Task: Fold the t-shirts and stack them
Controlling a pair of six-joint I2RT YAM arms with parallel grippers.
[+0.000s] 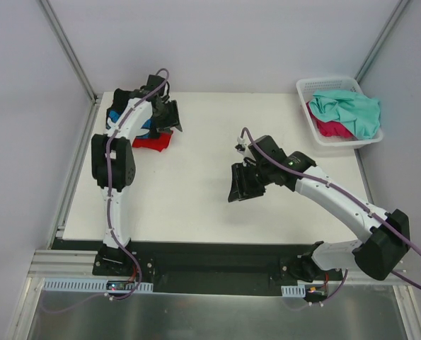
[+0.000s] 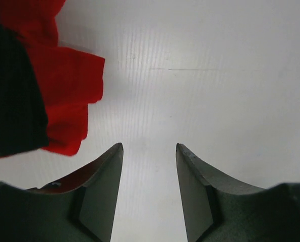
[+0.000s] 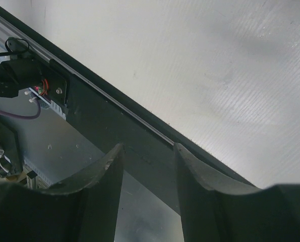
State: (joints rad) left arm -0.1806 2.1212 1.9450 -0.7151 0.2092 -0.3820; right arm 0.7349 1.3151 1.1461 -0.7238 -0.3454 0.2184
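A folded red t-shirt (image 1: pixel 154 142) lies at the far left of the white table (image 1: pixel 196 205), partly under my left arm. In the left wrist view the red t-shirt (image 2: pixel 64 85) carries a black cloth (image 2: pixel 13 101) on top, at the left edge. My left gripper (image 1: pixel 173 122) (image 2: pixel 150 146) hovers just right of that pile, open, with only bare table between its fingers. My right gripper (image 1: pixel 237 191) (image 3: pixel 148 146) hangs open and empty over the table's middle, pointing toward the near edge. A teal-mint t-shirt (image 1: pixel 352 110) and a magenta-pink t-shirt (image 1: pixel 330 129) lie crumpled in the basket.
The white lattice basket (image 1: pixel 323 83) stands at the back right corner. A bit of blue cloth (image 1: pixel 115 115) shows beside the left arm. A black rail (image 3: pixel 114 126) runs along the table's near edge. Metal frame posts rise at the back corners.
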